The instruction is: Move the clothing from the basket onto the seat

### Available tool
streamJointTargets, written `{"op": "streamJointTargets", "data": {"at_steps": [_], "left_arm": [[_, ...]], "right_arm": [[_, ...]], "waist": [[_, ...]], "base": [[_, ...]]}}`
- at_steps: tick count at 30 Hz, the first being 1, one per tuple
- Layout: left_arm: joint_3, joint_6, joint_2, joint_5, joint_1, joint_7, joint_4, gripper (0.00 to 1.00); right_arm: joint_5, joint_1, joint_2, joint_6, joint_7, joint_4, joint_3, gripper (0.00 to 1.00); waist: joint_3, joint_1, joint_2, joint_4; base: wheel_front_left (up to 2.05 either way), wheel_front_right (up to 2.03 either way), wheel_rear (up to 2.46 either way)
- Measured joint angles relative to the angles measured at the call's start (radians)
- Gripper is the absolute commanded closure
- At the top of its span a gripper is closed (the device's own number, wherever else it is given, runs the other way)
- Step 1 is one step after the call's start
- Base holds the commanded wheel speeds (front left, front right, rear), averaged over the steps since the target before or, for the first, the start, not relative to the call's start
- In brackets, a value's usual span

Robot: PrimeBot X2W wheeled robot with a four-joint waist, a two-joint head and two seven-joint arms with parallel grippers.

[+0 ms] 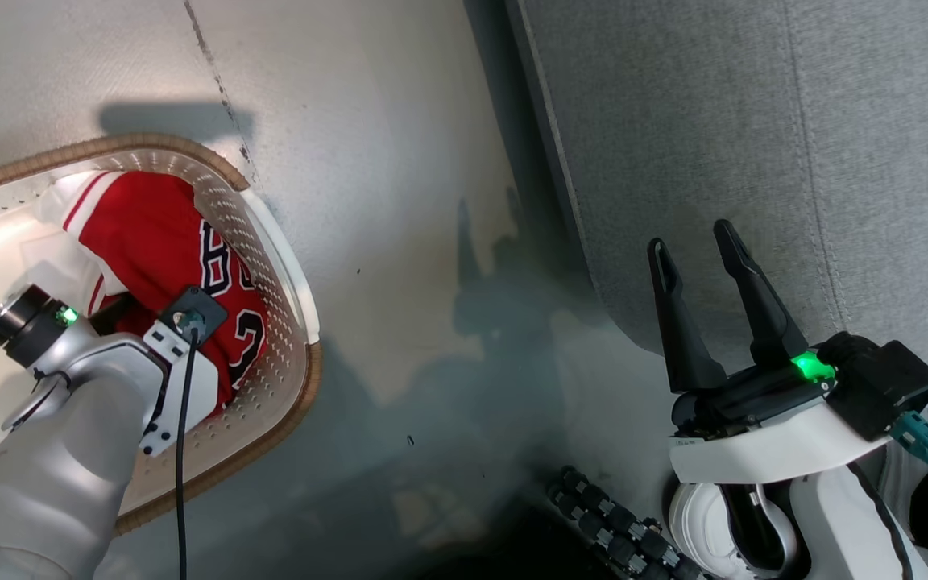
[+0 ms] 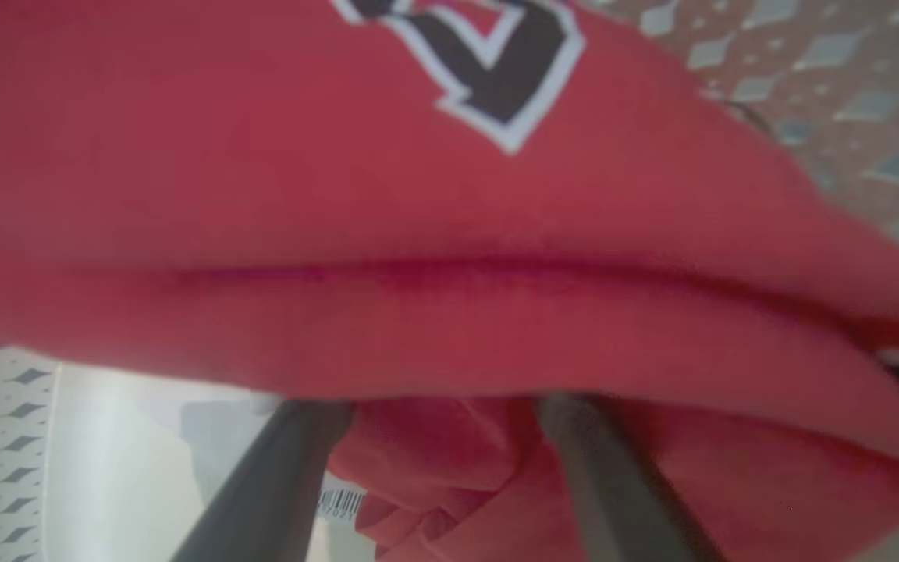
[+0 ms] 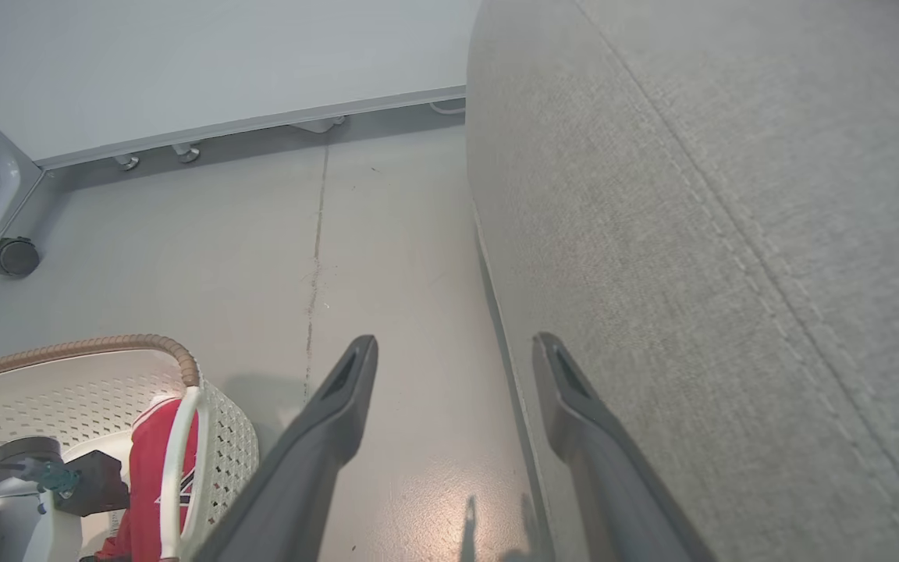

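Clothing lies bunched in the basket in my head view, so my left arm reaches in; my right end effector hovers wide, empty, beside the seat. Left wrist view: my left end effector is wide, fingers under a red fold, nothing pinched. Right wrist view: seat just beside my right end effector, handy for the drop.

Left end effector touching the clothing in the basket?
Touching. Left wrist view: both fingers of the left end effector run under a fold of the red clothing, tips buried in fabric, jaws open, not clamped.
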Motion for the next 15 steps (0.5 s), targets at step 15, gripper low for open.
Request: {"op": "streamJointTargets", "data": {"at_steps": [15], "left_arm": [[-0.019,-0.005,0.012,-0.016,-0.064,0.118,-0.001,0.00]], "right_arm": [[-0.009,0.016,0.000,0.000,0.000,-0.018,0.022,0.00]], "waist": [[0.061,0.0000,0.0000,0.031]], "base": [[0.05,0.05,0.05]]}}
